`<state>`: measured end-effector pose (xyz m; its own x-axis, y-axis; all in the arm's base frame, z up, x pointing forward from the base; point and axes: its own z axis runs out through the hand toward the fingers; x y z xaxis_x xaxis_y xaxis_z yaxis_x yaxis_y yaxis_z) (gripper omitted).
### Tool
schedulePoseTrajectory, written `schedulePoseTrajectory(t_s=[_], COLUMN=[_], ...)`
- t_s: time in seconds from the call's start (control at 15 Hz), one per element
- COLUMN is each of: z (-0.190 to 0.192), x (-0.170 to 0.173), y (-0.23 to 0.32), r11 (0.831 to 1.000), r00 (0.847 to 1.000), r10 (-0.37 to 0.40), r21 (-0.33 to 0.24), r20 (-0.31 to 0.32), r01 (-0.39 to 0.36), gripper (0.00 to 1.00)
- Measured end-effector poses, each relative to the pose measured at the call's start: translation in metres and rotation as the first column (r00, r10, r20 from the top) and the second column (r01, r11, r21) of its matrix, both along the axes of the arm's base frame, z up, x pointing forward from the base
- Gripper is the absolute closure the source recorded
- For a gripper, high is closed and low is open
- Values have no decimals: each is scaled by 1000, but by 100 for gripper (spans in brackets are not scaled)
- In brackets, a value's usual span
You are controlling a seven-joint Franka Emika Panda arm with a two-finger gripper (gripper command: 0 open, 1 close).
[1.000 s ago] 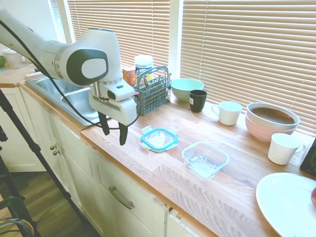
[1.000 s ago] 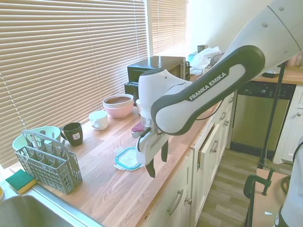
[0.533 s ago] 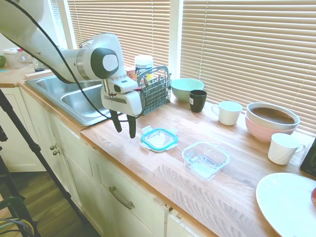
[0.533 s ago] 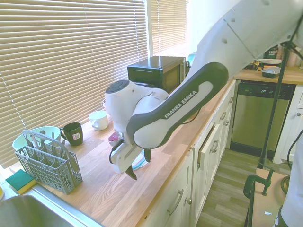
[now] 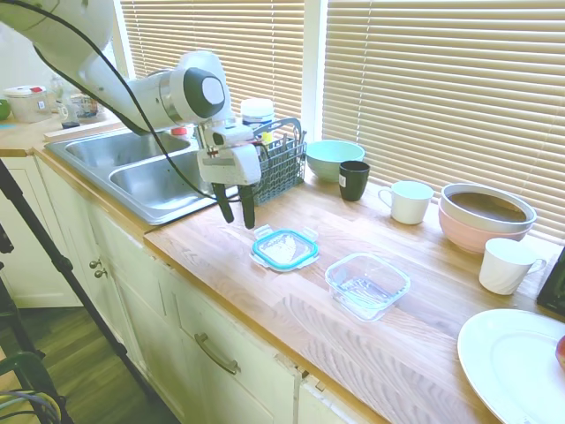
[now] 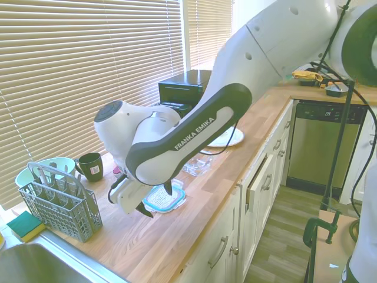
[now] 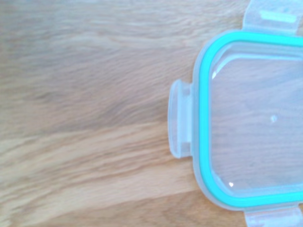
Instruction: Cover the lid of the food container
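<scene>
On the wooden counter (image 5: 265, 291) the lid (image 5: 284, 248) lies flat, rim up; gripper (image 5: 236, 210) beside it, jaws spread

The light wooden worktop (image 5: 291, 305) carries, at its near middle, the flat clear lid with a teal rim (image 5: 284, 248), and just to its right, apart from it, the shallow clear glass food container (image 5: 367, 284). Along the far edge stand a grey cutlery basket (image 5: 275, 163), a round mint bowl (image 5: 334, 159), a black mug (image 5: 354, 180), a white mug (image 5: 409, 201) and a pink bowl (image 5: 485, 217). A white plate (image 5: 512, 362) lies near right.
</scene>
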<state>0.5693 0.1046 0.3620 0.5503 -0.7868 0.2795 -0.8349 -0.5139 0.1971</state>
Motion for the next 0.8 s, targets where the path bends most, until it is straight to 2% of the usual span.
schedulePoseTrajectory(t_s=[0.33, 0.8], z=[-26, -43], x=[25, 39], y=[2, -8], r11=[998, 994], r00=[999, 998], r10=[-21, -34], r21=[-62, -109], r20=[-37, -59], r01=[19, 28], gripper=[0, 0])
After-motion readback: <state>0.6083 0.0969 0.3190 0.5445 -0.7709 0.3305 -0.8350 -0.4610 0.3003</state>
